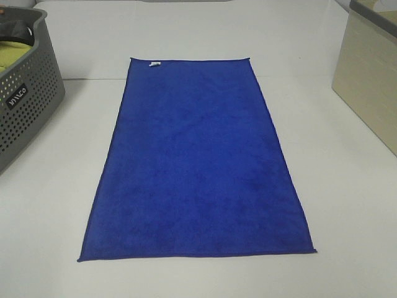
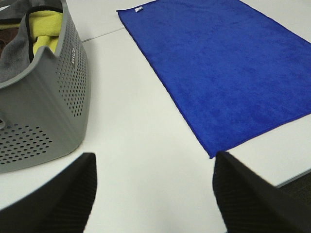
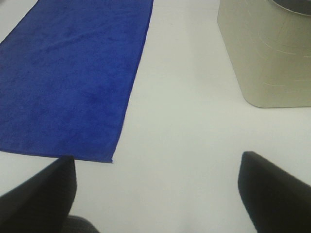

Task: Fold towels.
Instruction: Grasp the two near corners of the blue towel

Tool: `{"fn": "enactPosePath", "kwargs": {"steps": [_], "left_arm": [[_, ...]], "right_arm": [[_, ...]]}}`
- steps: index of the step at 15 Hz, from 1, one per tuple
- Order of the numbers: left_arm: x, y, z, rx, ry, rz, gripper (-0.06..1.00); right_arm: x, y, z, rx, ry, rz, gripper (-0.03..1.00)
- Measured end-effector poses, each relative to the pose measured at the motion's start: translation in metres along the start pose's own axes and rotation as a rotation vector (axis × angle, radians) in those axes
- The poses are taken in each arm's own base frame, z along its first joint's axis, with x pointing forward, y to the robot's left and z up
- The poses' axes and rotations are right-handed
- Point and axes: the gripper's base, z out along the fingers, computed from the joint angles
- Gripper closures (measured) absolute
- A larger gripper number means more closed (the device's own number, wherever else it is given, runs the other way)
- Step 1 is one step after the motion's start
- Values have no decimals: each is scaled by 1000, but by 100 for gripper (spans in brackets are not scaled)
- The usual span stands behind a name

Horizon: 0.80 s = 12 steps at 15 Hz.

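Lying flat and fully spread on the white counter (image 1: 347, 205), the towel (image 1: 198, 161) is recorded lengthwise, one short edge near and the other far. A white tag (image 1: 154, 64) is noted at its far left corner. All four edges are seen straight, with nothing resting on the cloth.

Left pincer (image 2: 155, 162): spread wide, nothing gripped. Its two dark fingers (image 2: 73, 194) are held over bare counter, just short of the towel's near left corner and apart from it. The wrist is angled forward and down, so that towel and basket (image 1: 25, 105) are both taken in. The basket is grey and perforated, set at the counter's left, and a yellow-green cloth (image 2: 43, 29) is seen inside it.

Right pincer (image 3: 158, 160): likewise spread wide and empty. It is held over bare counter beside the towel's near right corner, not touching it. A beige bin (image 1: 372, 81) is noted at the far right, well apart from the towel.

Neither arm is caught by the high camera; the fingertips are held well clear of the counter.
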Motion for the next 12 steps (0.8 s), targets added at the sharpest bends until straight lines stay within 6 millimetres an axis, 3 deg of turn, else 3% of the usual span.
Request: {"fn": "enactPosePath", "kwargs": {"steps": [12], "left_arm": [[0,0,0,0,0,0,29]], "right_arm": [[0,0,0,0,0,0,12]]}}
